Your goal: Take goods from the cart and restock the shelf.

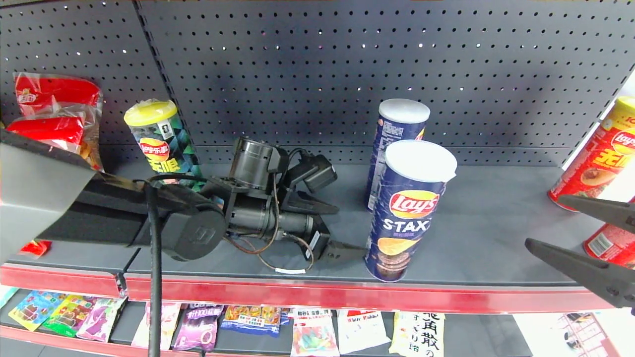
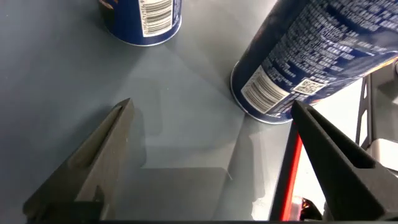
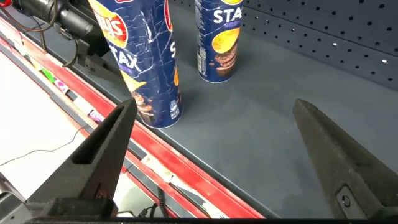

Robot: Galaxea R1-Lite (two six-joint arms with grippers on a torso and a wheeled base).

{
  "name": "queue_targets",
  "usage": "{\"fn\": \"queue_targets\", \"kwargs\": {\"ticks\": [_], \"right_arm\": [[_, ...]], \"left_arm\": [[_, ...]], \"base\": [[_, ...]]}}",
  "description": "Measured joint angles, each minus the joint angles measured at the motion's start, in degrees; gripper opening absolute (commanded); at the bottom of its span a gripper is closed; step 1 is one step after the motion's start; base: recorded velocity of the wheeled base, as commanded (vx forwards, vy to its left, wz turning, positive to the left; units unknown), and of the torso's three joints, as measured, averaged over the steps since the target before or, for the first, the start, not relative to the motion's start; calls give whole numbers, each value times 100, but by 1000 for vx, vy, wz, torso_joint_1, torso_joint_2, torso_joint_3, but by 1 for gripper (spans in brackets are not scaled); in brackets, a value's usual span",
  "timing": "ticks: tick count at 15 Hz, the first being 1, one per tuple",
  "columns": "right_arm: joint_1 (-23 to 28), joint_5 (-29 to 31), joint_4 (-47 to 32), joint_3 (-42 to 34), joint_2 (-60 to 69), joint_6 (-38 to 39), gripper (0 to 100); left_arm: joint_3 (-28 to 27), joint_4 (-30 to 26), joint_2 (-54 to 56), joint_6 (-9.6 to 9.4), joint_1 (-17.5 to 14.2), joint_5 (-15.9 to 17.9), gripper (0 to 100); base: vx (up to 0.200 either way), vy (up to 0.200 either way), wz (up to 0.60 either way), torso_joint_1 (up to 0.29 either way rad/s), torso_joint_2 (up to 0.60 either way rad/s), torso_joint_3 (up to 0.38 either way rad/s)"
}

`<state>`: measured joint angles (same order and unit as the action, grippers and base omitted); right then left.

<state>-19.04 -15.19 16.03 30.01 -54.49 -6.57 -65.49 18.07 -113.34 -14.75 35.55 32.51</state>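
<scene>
Left gripper: is hanging low over the shelf, left of the blue cans, jaws standing wide apart, holding nothing.
Left near finger: tip is sitting just beside the base of the front blue can; cannot tell if it is touching.
Right gripper: is hovering at the right end of the shelf, jaws spread apart, empty.
Front blue can: is standing upright at the near edge, right by the red shelf lip, white lid on; also showing in the right wrist view.
Rear blue can: is standing upright just behind the front one, toward the pegboard back.
Yellow-lid can: is standing far left, behind the left arm.
Red cans: are standing at the far right, beyond the right gripper.
Red bags: are leaning at the far left end.
Snack packets: are lying on the lower shelf below.
</scene>
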Motion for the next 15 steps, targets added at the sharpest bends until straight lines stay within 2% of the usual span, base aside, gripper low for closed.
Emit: {"fn": "queue_targets", "kwargs": {"ticks": [4, 8, 10, 11, 13, 14, 15], "right_arm": [[11, 17, -2, -88, 2, 0, 100], [188, 288, -308, -477, 295, -2, 100], [286, 690, -668, -745, 764, -7, 100], [361, 881, -900, -850, 1020, -2, 100], [744, 1118, -1270, -973, 1527, 113, 100], [973, 1161, -1347, -1007, 1704, 171, 100], [1128, 1196, -1365, -1012, 1830, 208, 100]], "left_arm": [[118, -1, 72, 15, -11, -104, 100], [881, -34, 959, 69, -134, -633, 100], [1438, -48, 1686, 96, -258, -1264, 100], [1714, -59, 2024, 104, -319, -1730, 100], [2293, -55, 2772, 126, -457, -2877, 100], [2569, -59, 3128, 227, -499, -3167, 100], [2822, -55, 3487, 417, -542, -3362, 100]], "base": [[0, 0, 0, 0, 0, 0], [0, 0, 0, 0, 0, 0], [0, 0, 0, 0, 0, 0], [0, 0, 0, 0, 0, 0], [0, 0, 0, 0, 0, 0], [0, 0, 0, 0, 0, 0], [0, 0, 0, 0, 0, 0]]}}
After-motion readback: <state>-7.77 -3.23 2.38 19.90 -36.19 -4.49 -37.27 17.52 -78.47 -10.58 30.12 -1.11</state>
